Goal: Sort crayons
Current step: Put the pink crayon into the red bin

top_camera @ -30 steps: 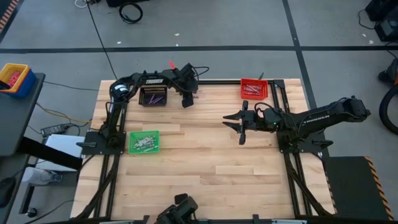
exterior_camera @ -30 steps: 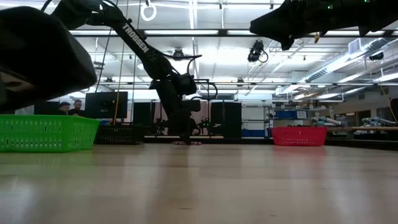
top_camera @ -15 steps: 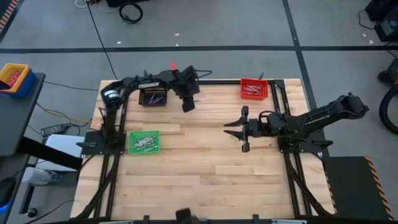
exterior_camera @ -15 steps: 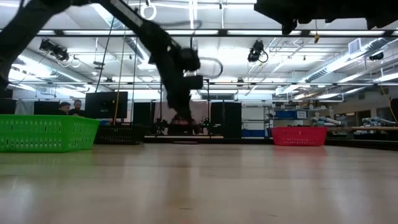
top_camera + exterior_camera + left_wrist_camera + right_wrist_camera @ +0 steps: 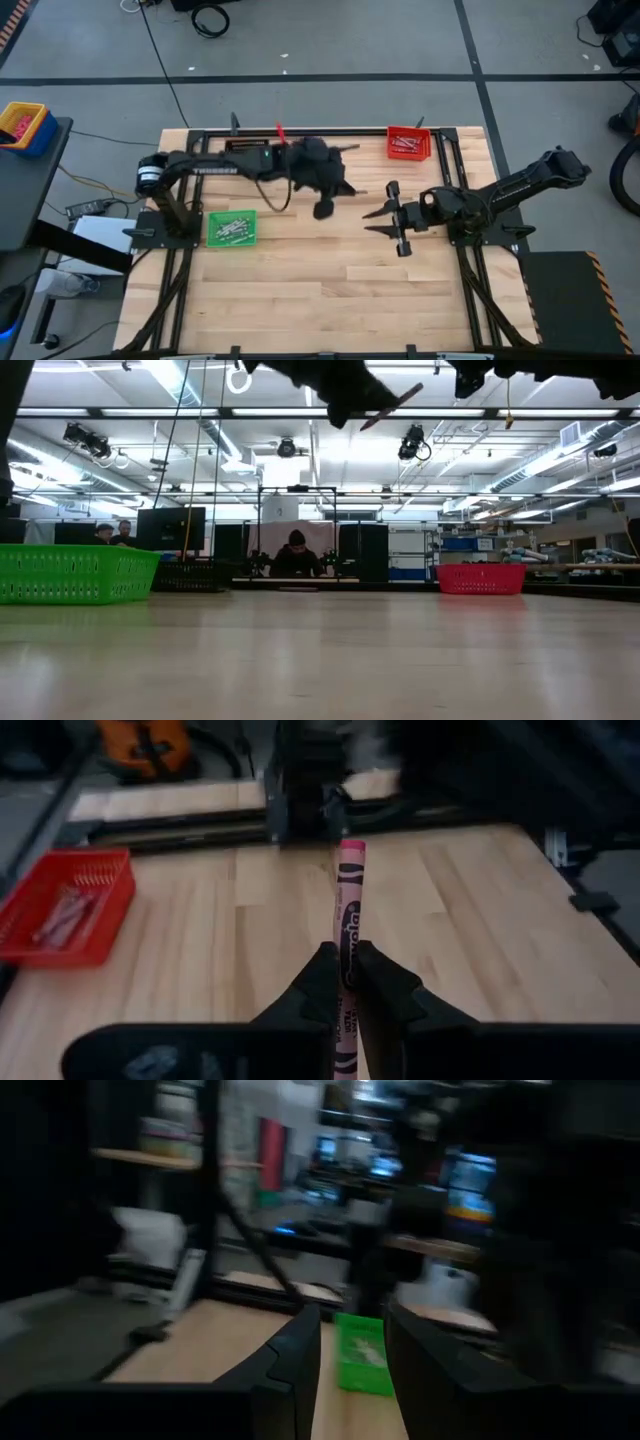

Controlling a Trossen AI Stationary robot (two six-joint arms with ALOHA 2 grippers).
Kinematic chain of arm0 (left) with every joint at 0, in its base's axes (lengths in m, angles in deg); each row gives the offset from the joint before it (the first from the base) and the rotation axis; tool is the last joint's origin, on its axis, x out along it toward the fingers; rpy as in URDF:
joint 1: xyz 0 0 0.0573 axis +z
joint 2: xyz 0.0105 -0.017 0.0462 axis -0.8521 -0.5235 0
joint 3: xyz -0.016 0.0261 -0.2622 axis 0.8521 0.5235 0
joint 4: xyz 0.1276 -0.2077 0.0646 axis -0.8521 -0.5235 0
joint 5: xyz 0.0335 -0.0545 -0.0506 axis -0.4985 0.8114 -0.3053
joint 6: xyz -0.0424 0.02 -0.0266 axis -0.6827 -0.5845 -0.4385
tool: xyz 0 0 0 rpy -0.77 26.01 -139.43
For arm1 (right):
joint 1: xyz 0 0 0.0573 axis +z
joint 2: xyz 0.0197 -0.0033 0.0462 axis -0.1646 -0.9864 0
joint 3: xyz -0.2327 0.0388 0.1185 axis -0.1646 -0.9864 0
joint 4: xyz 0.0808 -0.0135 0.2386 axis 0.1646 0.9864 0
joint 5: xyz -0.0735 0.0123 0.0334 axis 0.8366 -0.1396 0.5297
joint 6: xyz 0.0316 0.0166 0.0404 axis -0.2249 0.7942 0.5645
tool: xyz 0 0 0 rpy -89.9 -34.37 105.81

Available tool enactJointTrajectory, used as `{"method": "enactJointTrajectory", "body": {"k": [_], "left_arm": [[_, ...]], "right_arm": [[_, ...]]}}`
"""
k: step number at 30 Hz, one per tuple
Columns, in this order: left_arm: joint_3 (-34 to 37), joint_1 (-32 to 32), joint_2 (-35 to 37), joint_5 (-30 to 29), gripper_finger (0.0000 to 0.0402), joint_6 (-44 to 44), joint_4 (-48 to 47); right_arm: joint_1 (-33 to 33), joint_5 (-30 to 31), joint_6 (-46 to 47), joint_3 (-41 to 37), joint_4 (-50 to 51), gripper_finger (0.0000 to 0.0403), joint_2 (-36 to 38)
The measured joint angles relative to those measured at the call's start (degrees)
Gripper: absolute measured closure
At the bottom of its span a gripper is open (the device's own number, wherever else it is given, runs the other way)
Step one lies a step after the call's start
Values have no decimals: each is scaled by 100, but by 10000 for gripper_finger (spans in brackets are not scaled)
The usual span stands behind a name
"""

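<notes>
My left gripper (image 5: 338, 190) is raised high over the table's middle and is shut on a pinkish-red crayon (image 5: 348, 910). The crayon also shows at the top of the low view (image 5: 395, 403). My right gripper (image 5: 375, 220) is open and empty right of centre, pointing toward the table's left. A red bin (image 5: 409, 143) with crayons stands at the far right. A green bin (image 5: 231, 228) with pale crayons stands at the left and shows in the right wrist view (image 5: 362, 1352). My left arm hides most of the dark bin (image 5: 245, 148). My left gripper pinches the crayon between its two fingers (image 5: 385, 982), on the lower part of the crayon's wrapper (image 5: 346, 952). The crayon lies across the fingers and sticks out on both sides of them. It is lifted clear, high above the table.
Black frame rails (image 5: 300, 132) run along the table's far edge and sides. Bare wood (image 5: 330, 290) lies across the near half. A person (image 5: 297, 555) sits beyond the far edge. A blue-and-yellow box (image 5: 22, 125) stands on a side table off to the left.
My left gripper has swung from beside the dark bin at the far edge toward the table's middle. It has risen well above the table and turned toward the right edge. My right gripper has drifted a little toward the near edge.
</notes>
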Motion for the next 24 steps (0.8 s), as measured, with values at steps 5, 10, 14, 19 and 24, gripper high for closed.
{"method": "enactJointTrajectory", "body": {"k": [5, 10, 14, 19, 24], "left_arm": [[3, -488, -14, -1189, 374, -95, 151], [6, -523, 90, -1382, 374, -439, 394], [-3, -527, 125, -1379, 374, -596, 921], [1, -636, 118, -1356, 374, -679, 1639], [3, -788, 117, -1340, 374, -677, 2205]], "right_arm": [[339, 833, -79, 62, -6, 285, 0], [764, 1594, -556, 238, 22, 285, 2], [1036, 2616, -972, 260, 35, 285, 2], [1147, 3651, -1353, 260, 41, 285, 2], [1152, 3976, -1306, 260, -131, 285, 2]]}}
